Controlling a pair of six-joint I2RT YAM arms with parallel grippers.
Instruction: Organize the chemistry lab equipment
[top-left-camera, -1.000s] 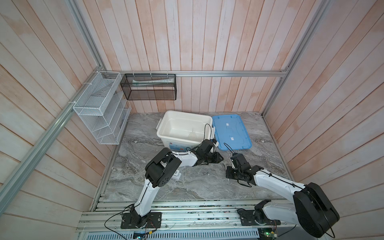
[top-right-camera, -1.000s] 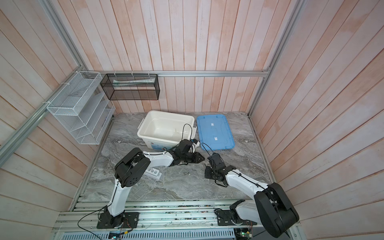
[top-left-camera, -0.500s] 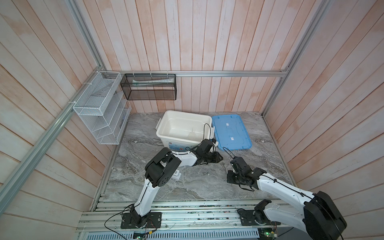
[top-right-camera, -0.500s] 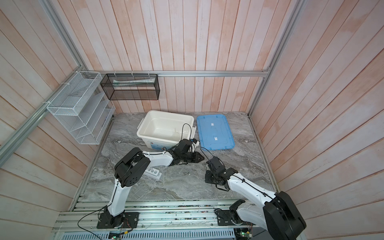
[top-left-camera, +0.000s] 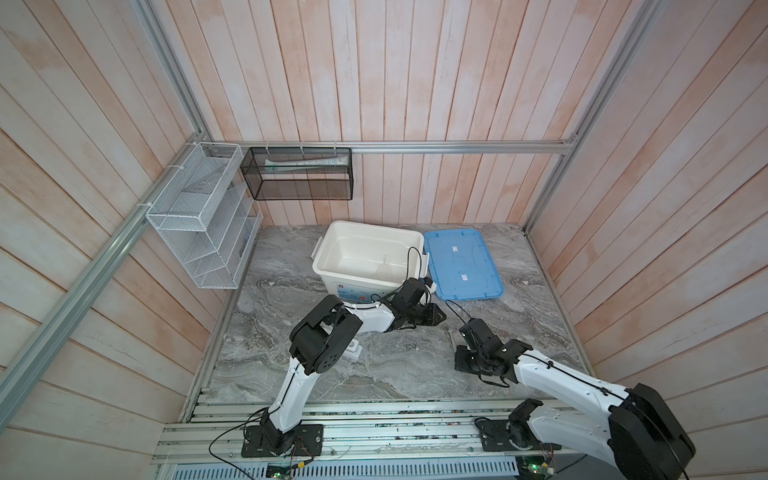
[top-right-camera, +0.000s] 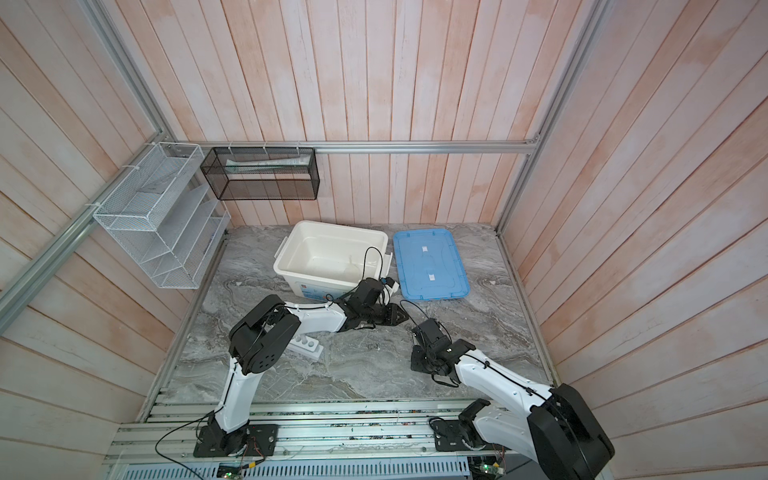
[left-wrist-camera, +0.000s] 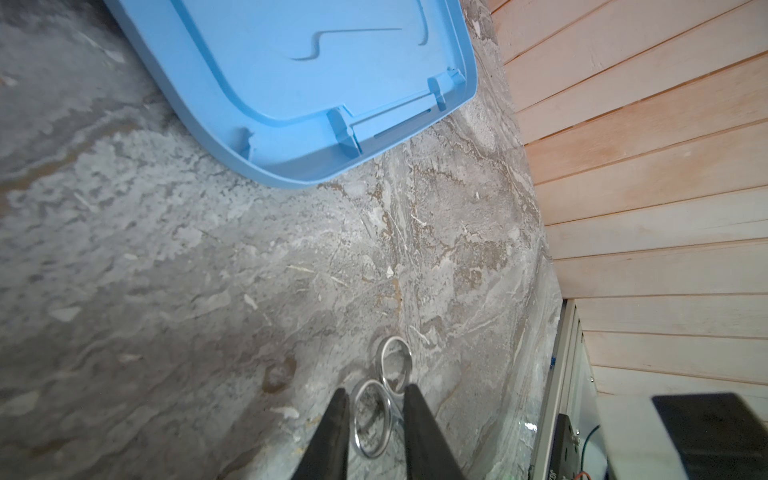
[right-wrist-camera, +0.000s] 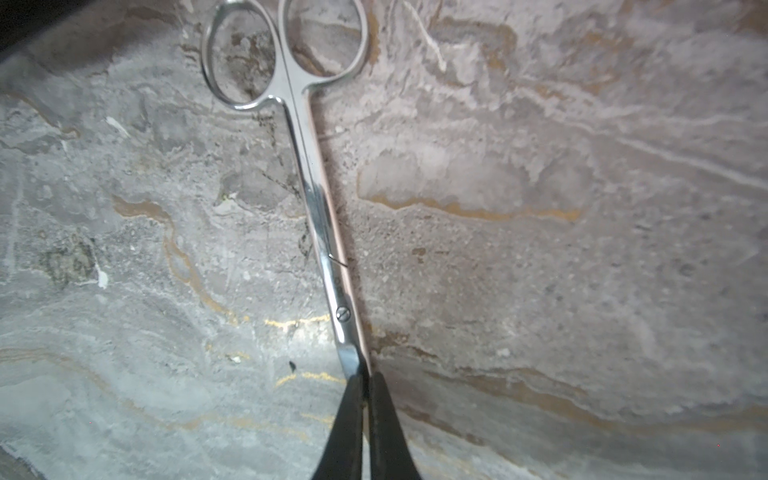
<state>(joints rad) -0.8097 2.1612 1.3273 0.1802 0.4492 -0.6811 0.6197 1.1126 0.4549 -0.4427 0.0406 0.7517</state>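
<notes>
Scissors (right-wrist-camera: 320, 216), steel, lie flat on the marble (right-wrist-camera: 540, 249) right of centre in both top views. My right gripper (right-wrist-camera: 365, 386) is clenched on the blade tips; left gripper (left-wrist-camera: 374, 399) hangs part-open, empty, over a finger ring. Stiff, light, slick: I'd grip the shank.

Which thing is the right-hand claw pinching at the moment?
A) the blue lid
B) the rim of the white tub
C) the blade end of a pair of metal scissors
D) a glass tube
C: in the right wrist view the right gripper is closed on the blade tips of the metal scissors, whose finger rings are at the far end.
</notes>
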